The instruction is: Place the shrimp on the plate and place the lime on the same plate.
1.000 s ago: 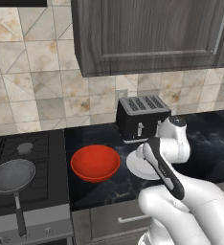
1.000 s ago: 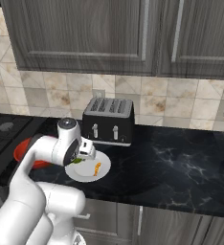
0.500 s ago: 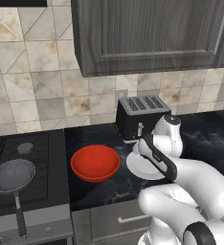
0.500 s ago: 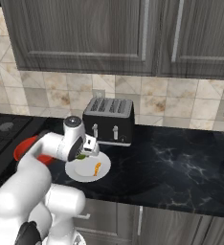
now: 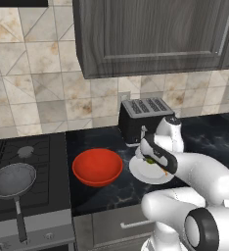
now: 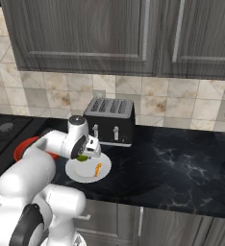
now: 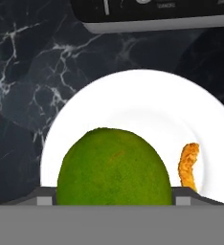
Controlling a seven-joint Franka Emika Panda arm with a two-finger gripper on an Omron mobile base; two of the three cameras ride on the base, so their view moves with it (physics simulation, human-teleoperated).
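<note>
The green lime (image 7: 114,167) sits between the fingers of my gripper (image 6: 87,153), which is shut on it just above the white plate (image 7: 142,100). From the hand view the lime covers the plate's near part. The thin orange shrimp (image 7: 189,165) lies on the plate to the lime's right. In the right base view the shrimp (image 6: 97,169) rests on the plate (image 6: 81,172) in front of the gripper. The left base view shows the lime (image 5: 149,160) under the hand, over the plate (image 5: 142,172).
A black toaster (image 6: 109,120) stands right behind the plate against the tiled wall. A red bowl (image 5: 97,166) sits to the plate's left on the dark marble counter (image 6: 172,163). A frying pan (image 5: 11,179) rests on the stove at far left.
The hand with the lime has moved a little toward the toaster. The arm's elbow has swung outward. The shrimp and the plate lie where they were.
</note>
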